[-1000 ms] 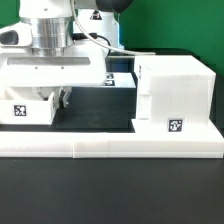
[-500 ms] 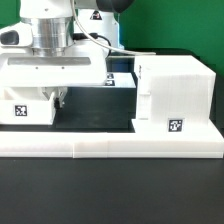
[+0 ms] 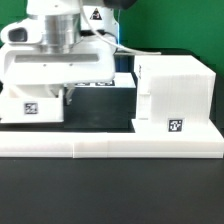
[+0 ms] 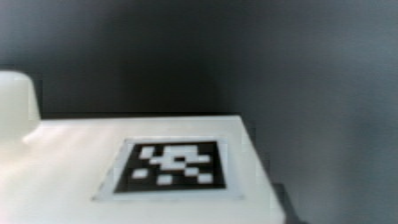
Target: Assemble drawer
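Observation:
The large white cube-like housing [image 3: 176,92] stands at the exterior view's right, with a tag [image 3: 176,126] low on its front. A small white tray [image 3: 34,106] with a tilted tag [image 3: 30,108] is at the left, under my arm. My gripper [image 3: 68,97] reaches down at the tray's right end and appears shut on it; one dark finger [image 3: 70,97] shows, the other is hidden. The wrist view shows the tray's tagged face [image 4: 173,166] close up, without fingertips. Another white part [image 3: 122,80], perhaps the second tray, is partly hidden behind.
The long low white border wall [image 3: 110,147] runs along the front, below the tray and housing. A dark gap [image 3: 100,108] lies between the tray and the housing. A cable [image 3: 128,48] hangs from the arm toward the housing's top.
My arm has shifted toward the exterior view's right. The small tray moved right with it, and its tag now sits tilted. The housing has not moved.

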`<state>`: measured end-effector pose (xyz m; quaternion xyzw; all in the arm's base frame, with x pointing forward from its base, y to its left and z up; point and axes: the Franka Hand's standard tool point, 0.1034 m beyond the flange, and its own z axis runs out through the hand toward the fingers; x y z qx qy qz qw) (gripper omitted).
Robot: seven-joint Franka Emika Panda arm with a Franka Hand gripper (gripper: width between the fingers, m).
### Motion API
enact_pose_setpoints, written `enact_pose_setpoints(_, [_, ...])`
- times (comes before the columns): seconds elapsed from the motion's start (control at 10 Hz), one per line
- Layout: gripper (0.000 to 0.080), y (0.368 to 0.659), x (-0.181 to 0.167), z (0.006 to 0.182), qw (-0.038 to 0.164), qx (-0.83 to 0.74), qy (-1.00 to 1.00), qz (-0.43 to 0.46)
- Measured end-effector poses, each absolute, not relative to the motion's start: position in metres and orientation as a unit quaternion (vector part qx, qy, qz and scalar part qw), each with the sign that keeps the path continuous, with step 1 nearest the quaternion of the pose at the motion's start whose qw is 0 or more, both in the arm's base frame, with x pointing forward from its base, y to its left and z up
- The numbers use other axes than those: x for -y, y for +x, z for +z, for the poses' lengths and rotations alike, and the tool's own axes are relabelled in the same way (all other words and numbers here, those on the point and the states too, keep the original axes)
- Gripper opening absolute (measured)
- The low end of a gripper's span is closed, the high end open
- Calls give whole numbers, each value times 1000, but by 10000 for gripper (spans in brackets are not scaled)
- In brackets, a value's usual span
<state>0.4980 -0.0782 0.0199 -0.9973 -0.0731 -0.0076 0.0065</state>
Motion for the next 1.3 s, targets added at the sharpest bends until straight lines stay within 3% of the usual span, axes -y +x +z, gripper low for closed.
enact_pose_setpoints(0.2, [41, 499, 75, 29, 13, 93, -996, -4])
enact_pose_setpoints(0.4, [41, 498, 77, 26, 13, 110, -994, -2])
enact_pose_setpoints(0.8, [42, 503, 72, 25, 2, 318, -948, 0])
enact_pose_setpoints(1.3, [42, 502, 77, 23, -4, 457, -889, 7])
